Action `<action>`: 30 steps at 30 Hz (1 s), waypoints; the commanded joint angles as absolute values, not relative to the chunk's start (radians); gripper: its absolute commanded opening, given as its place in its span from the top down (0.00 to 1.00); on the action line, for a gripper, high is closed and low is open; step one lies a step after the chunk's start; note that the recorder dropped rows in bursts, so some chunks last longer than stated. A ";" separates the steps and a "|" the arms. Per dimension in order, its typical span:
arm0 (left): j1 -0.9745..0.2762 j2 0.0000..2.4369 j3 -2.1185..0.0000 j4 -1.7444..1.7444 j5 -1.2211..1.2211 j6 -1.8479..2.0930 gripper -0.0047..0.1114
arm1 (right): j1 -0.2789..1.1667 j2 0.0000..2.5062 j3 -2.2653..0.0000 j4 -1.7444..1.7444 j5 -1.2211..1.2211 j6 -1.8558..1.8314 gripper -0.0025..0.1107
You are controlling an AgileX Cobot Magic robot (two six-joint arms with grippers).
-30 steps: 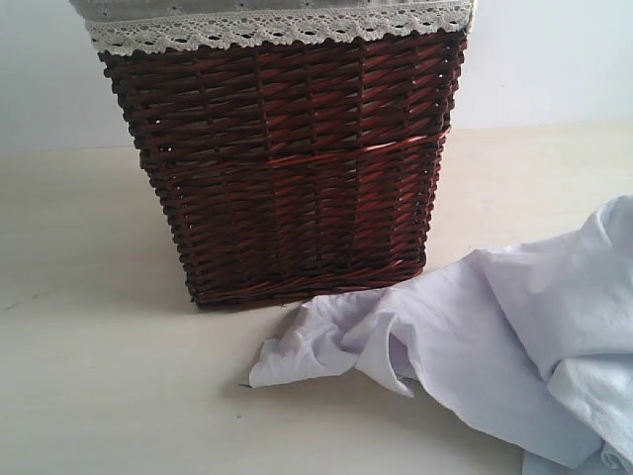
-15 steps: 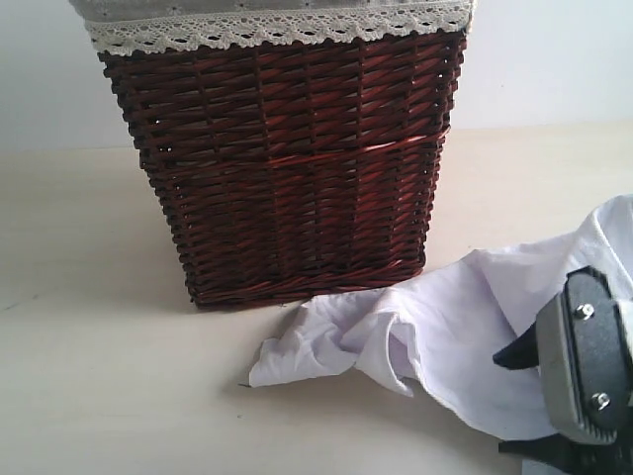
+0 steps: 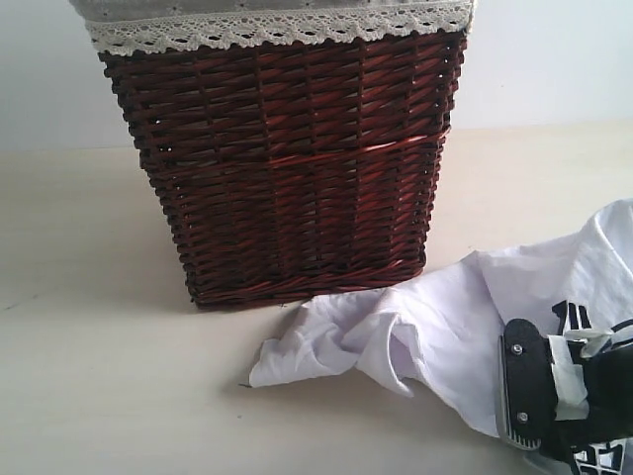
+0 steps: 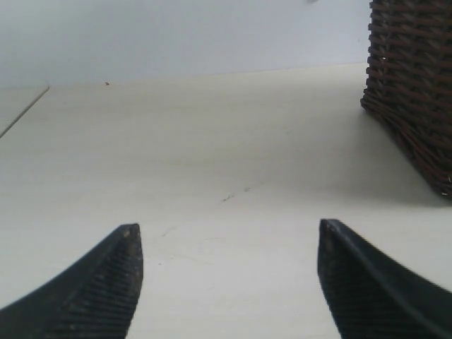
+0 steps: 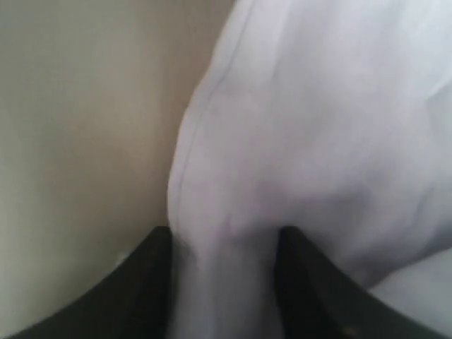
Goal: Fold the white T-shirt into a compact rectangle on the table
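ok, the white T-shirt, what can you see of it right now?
The white T-shirt is soft, plain white cloth, unfolded and crumpled in loose folds on the table, at the right of the exterior view. One rumpled corner trails left to the foot of the wicker basket; whether it touches is unclear. No lettering, collar or tag shows. The right gripper has a bunched fold between its fingers, cloth filling the gap.

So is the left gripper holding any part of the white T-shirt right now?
No, the left gripper stands open over the bare table, with no cloth between its fingers.
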State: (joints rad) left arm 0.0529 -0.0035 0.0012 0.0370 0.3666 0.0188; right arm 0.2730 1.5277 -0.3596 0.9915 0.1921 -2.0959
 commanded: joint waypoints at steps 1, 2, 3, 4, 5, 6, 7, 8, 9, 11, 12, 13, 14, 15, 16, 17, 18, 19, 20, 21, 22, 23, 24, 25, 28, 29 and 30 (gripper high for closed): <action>0.050 0.000 0.000 0.033 0.360 0.023 0.38 | 0.275 1.518 -0.356 0.990 0.146 -2.116 0.94; 0.050 0.000 0.000 0.033 0.360 0.023 0.38 | 0.275 1.508 -0.356 0.994 0.146 -2.116 0.98; 0.050 0.000 0.000 0.033 0.360 0.023 0.38 | 0.275 1.499 -0.356 0.996 0.146 -2.116 0.98; 0.050 0.000 0.000 0.033 0.360 0.023 0.38 | 0.275 1.484 -0.356 0.996 0.150 -2.116 0.98; 0.050 0.000 0.000 0.033 0.360 0.023 0.38 | 0.275 1.474 -0.356 0.996 0.152 -2.116 0.98; 0.050 0.000 0.000 0.033 0.360 0.023 0.38 | 0.275 1.461 -0.356 0.996 0.155 -2.116 0.98; 0.050 0.000 0.000 0.033 0.360 0.023 0.38 | 0.275 1.440 -0.356 0.996 0.162 -2.115 0.98; 0.050 0.000 0.000 0.033 0.360 0.023 0.38 | 0.275 1.424 -0.356 0.996 0.169 -2.115 0.98; 0.050 0.000 0.000 0.033 0.360 0.023 0.38 | 0.275 1.401 -0.356 0.996 0.174 -2.115 0.98; 0.050 0.000 0.000 0.033 0.360 0.023 0.38 | 0.275 1.349 -0.356 0.996 0.206 -2.115 0.98; 0.050 0.000 0.000 0.033 0.360 0.023 0.38 | 0.275 1.326 -0.356 1.008 0.229 -2.115 0.98; 0.050 0.000 0.000 0.033 0.360 0.023 0.38 | 0.275 1.292 -0.356 1.025 0.254 -2.115 0.98; 0.050 0.000 0.000 0.033 0.360 0.023 0.38 | 0.275 1.269 -0.356 1.047 0.285 -2.112 0.98; 0.050 0.000 0.000 0.033 0.360 0.023 0.38 | 0.275 1.240 -0.356 1.073 0.312 -2.102 0.98; 0.050 0.000 0.000 0.033 0.360 0.023 0.38 | 0.275 1.213 -0.356 1.091 0.337 -2.084 0.98; 0.050 0.000 0.000 0.033 0.360 0.023 0.38 | 0.275 1.191 -0.356 1.111 0.358 -2.071 0.98; 0.050 0.000 0.000 0.033 0.360 0.023 0.38 | 0.275 1.167 -0.356 1.142 0.383 -2.055 0.98; 0.050 0.000 0.000 0.033 0.360 0.023 0.38 | 0.275 1.144 -0.356 1.184 0.407 -2.045 0.98; 0.050 0.000 0.000 0.033 0.360 0.023 0.38 | 0.275 1.124 -0.356 1.220 0.427 -2.036 0.98; 0.050 0.000 0.000 0.033 0.360 0.023 0.38 | 0.275 1.107 -0.356 1.266 0.456 -2.031 0.98; 0.050 0.000 0.000 0.033 0.360 0.023 0.38 | 0.275 1.095 -0.356 1.315 0.489 -2.031 0.98; 0.050 0.000 0.000 0.033 0.360 0.023 0.38 | 0.275 1.090 -0.356 1.359 0.541 -2.031 0.98; 0.050 0.000 0.000 0.033 0.360 0.023 0.38 | 0.273 1.087 -0.356 1.394 0.593 -2.031 0.98; 0.050 0.000 0.000 0.033 0.360 0.023 0.38 | 0.273 1.087 -0.356 1.419 0.649 -2.031 0.98; 0.050 0.000 0.000 0.033 0.360 0.023 0.38 | 0.273 1.102 -0.356 1.431 0.773 -2.037 0.98; 0.050 0.000 0.000 0.033 0.360 0.023 0.38 | 0.273 1.109 -0.356 1.431 0.787 -2.037 0.98; 0.050 0.000 0.000 0.033 0.360 0.023 0.38 | 0.273 1.114 -0.356 1.431 0.786 -2.037 0.98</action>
State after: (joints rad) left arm 0.0529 -0.0035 0.0012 0.0370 0.3666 0.0188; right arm 0.2730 1.1011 -0.3578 1.4068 0.7165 -2.0351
